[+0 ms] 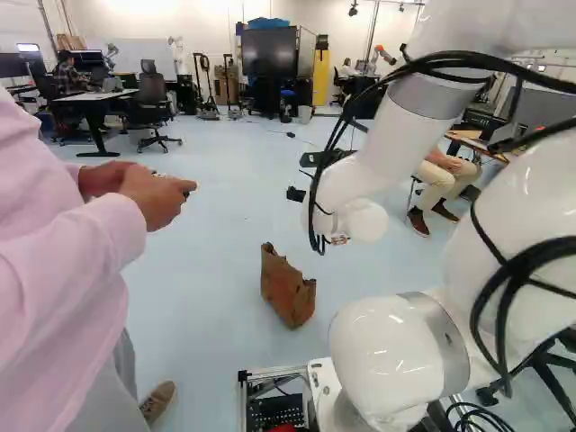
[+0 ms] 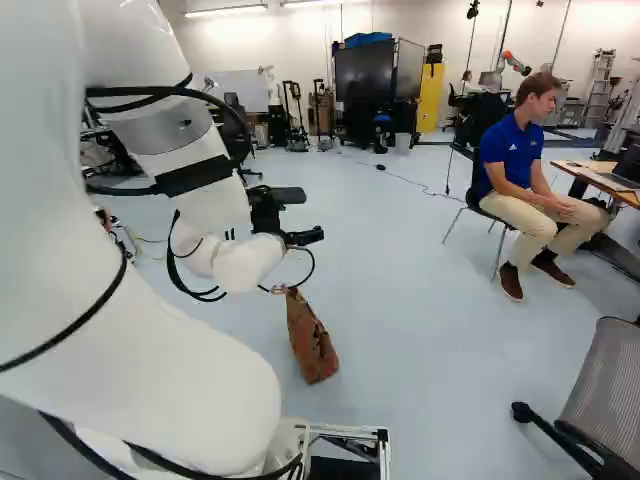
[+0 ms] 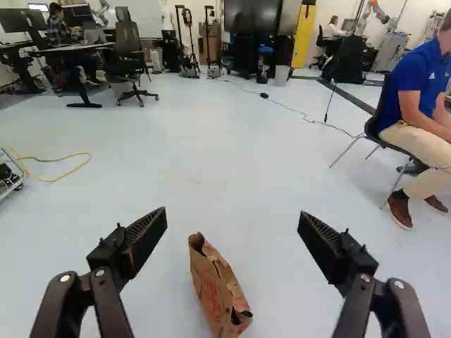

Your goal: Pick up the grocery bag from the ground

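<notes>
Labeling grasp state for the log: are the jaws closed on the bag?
No, the jaws stand wide apart, and the paper bag is down on the floor, touching neither.

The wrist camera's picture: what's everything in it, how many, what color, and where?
Paper bag: one, brown, floor ahead of the gripper
Yellow cable: one, floor
Black cable: one, floor, running toward the metal-legged chair
Metal-legged chair: one, black, occupied
Wheeled chair: one nearer, black, by a desk
Large screen: one, black, beside the cabinet
Cabinet: one, yellow, far back
Bin: one, grey, before the cabinet
Robot's gripper: one, black, two fingers, open
</notes>
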### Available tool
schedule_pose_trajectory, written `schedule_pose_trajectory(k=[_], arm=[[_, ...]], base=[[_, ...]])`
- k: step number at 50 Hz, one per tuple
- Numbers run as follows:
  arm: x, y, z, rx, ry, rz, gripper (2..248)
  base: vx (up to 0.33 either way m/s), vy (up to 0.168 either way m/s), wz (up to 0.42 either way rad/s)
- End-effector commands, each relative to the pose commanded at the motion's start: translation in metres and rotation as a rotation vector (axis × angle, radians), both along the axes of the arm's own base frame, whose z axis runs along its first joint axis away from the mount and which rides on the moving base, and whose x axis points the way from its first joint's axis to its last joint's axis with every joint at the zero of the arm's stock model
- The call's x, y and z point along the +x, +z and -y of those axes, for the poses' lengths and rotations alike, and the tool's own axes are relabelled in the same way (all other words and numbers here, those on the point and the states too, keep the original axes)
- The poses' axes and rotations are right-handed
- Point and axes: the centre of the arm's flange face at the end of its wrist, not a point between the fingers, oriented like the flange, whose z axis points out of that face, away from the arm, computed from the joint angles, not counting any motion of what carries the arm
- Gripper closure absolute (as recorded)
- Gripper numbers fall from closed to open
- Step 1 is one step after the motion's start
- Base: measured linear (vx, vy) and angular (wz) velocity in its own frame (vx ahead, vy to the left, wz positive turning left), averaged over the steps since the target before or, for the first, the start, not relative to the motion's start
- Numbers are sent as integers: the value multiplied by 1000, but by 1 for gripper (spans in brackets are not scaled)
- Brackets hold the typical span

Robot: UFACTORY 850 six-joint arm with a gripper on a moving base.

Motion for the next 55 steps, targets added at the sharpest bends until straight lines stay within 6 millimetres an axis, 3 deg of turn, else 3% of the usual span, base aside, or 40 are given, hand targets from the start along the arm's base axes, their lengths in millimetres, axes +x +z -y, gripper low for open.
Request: schedule_pose_trajectory(k=[12,21,45,55], arm=[[41,1,-7,0,16,-3,3],[74,-11,-9,-1,15,-28,3],[158,-70,-9,-1,-6,-158,3],[174,-101,-7,5,-34,-278,3]], base=[[0,0,0],[0,0,0],[0,0,0],[0,0,0]])
